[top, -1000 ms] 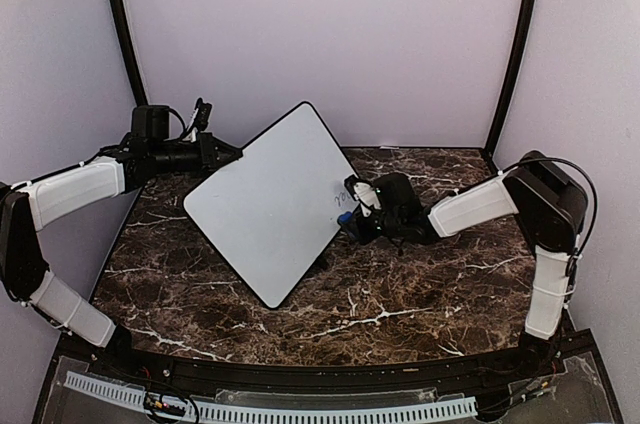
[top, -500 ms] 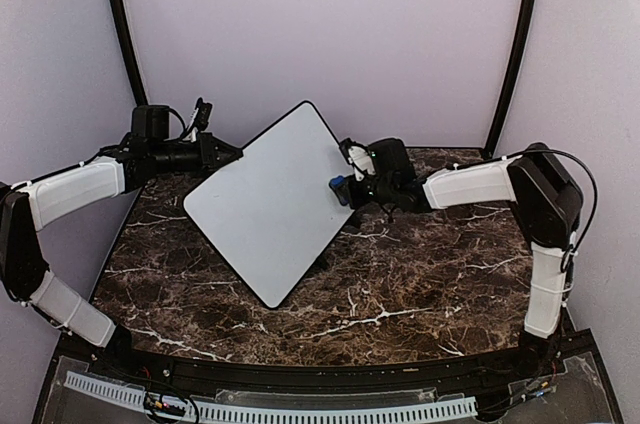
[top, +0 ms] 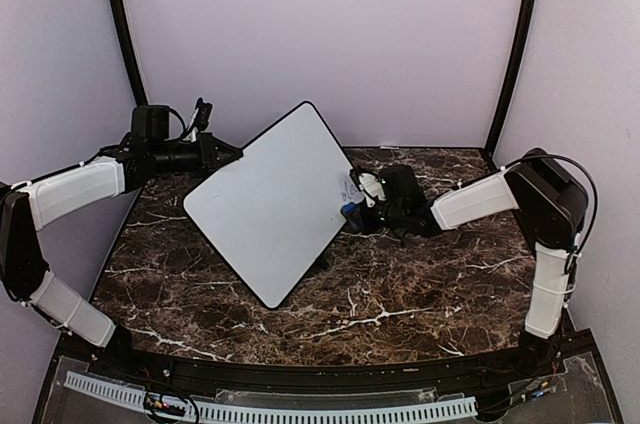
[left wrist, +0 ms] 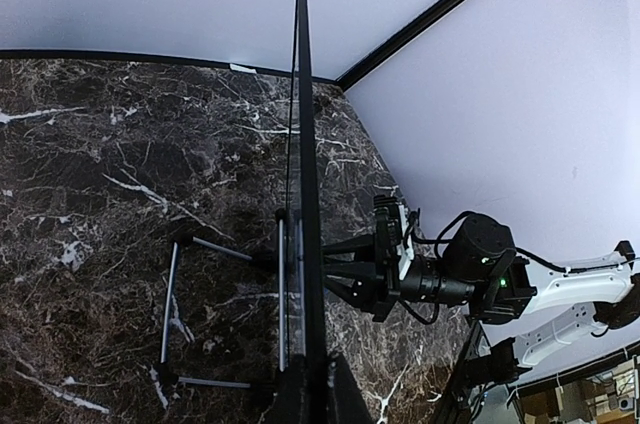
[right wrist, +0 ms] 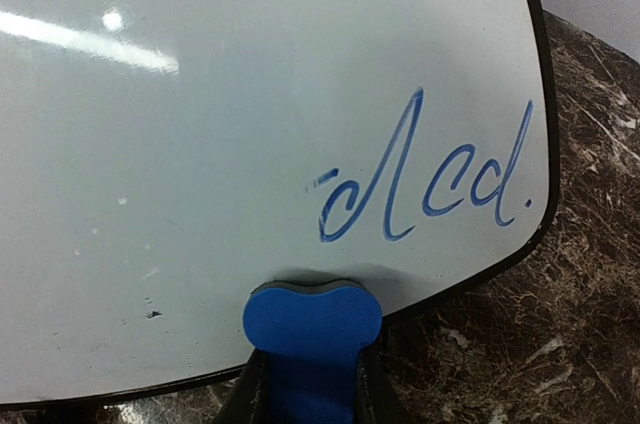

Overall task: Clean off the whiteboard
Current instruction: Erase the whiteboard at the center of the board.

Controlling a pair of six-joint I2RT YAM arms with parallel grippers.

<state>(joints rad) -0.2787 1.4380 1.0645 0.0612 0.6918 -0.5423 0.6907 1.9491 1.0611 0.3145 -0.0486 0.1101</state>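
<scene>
The whiteboard point(top: 270, 199) is standing on the marble table point(top: 400, 294), left of centre, propped steeply on a thin wire stand point(left wrist: 170, 294) so that it is showing almost edge-on to the left wrist camera. Its white face is pointing toward the right arm and somewhat up toward the overhead camera, while its back is facing the left wall. Seen from above, it is sitting diamond-wise, and its long axis seems to be running from the far corner near the back wall down toward the left. Blue handwriting point(right wrist: 425, 179) is sitting unwiped near the board's right-hand corner, so the erasing step is under way but not done. The blue eraser point(right wrist: 312, 319) is hanging at the board's lower rim, just below and left of those letters; whether it is pressing on the surface I cannot tell. The right gripper point(top: 362, 209) is clamping the eraser between its fingers. The left gripper point(top: 215, 152) is pinching the board's upper left edge, steadying it. The next move is calling for the eraser to press flat and sweep up and right across the letters, without tipping the board.
</scene>
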